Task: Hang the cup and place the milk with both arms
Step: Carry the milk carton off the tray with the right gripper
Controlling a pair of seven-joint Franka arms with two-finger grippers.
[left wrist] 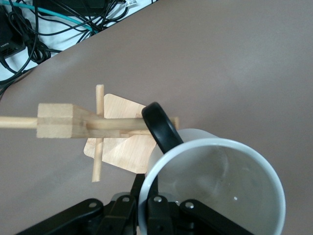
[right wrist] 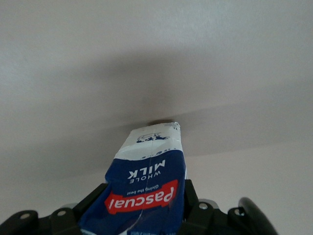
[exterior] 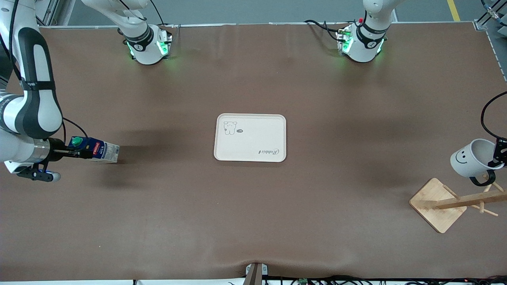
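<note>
Front view is showing a brown tabletop [exterior: 253,206] spreading wide, with a cream tray [exterior: 250,137] lying at its middle and grey floor edging the robots' bases. Toward the right arm's end from the tray, the right gripper [exterior: 65,152] is clamping the milk [exterior: 95,149] just over the tabletop. Toward the left arm's end from the tray, the left gripper [exterior: 500,156] is pinching the rim of the cup [exterior: 471,158] over a wooden rack [exterior: 451,202]. Cables [left wrist: 44,19] are lying past the tabletop edge.
</note>
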